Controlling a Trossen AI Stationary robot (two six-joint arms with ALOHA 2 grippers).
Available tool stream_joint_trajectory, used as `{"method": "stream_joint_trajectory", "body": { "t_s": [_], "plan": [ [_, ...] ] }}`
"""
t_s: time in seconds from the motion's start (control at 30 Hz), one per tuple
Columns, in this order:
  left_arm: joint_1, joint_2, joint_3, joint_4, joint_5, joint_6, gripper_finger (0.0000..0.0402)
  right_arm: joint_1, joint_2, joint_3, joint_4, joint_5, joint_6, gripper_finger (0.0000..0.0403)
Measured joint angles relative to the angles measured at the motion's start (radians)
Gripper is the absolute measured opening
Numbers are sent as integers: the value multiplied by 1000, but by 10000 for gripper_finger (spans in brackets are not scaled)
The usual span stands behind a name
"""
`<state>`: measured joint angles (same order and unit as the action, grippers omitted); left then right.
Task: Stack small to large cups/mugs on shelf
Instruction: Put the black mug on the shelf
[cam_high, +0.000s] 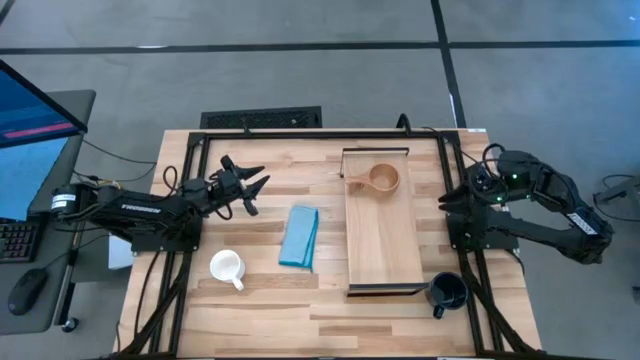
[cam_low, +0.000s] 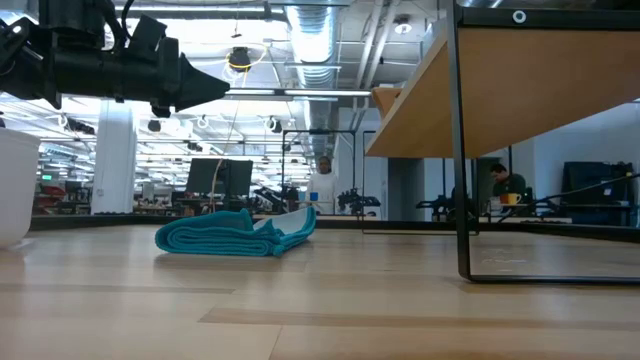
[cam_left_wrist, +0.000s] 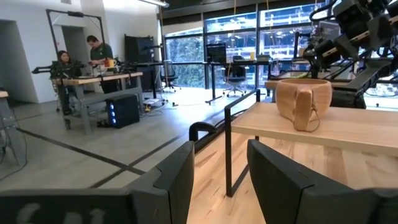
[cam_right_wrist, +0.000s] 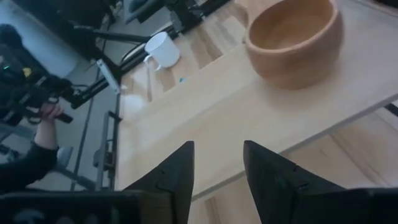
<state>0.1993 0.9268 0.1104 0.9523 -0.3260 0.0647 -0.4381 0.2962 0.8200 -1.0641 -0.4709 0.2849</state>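
Closest to the low camera is the bare wood of the counter (cam_low: 320, 310), and on it lies the folded blue cloth (cam_low: 235, 234); the white mug (cam_low: 17, 185) shows at the picture's left edge, and the shelf (cam_low: 520, 80) rises on its dark bracket at the right, with the left arm dark above. From the high view, the shelf (cam_high: 381, 222) lies with its long axis running from the far side of the counter toward the near side. On its far end stands the wooden cup (cam_high: 383, 179), upright, with its handle pointing toward the left arm's side. The white mug (cam_high: 226, 266) stands on the counter near the left arm, and the navy mug (cam_high: 447, 291) stands just beside the shelf's near right corner. The left gripper (cam_high: 254, 190) hovers over the counter, well apart from the cloth, and the right gripper (cam_high: 446, 200) is just off the shelf's right edge. In the left wrist view the fingers (cam_left_wrist: 177, 177) stand apart and empty, facing the wooden cup (cam_left_wrist: 303, 102). In the right wrist view the fingers (cam_right_wrist: 177, 171) are also apart, holding nothing, over the shelf beside the wooden cup (cam_right_wrist: 295, 40).
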Motion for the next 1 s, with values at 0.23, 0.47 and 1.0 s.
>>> {"method": "stream_joint_trajectory", "body": {
  "t_s": [0.23, 0.47, 1.0],
  "plan": [
    [0, 0, 0, -5, 0, 0, 142, 0, 31, 80, -15, -59, -72, 152],
    [0, 0, 0, -5, 5, -38, 142, 0, 93, 219, -114, -52, -155, 144],
    [0, 0, 0, -5, -2, -25, 142, 0, 218, 329, -271, -108, -242, 120]
  ]
}}
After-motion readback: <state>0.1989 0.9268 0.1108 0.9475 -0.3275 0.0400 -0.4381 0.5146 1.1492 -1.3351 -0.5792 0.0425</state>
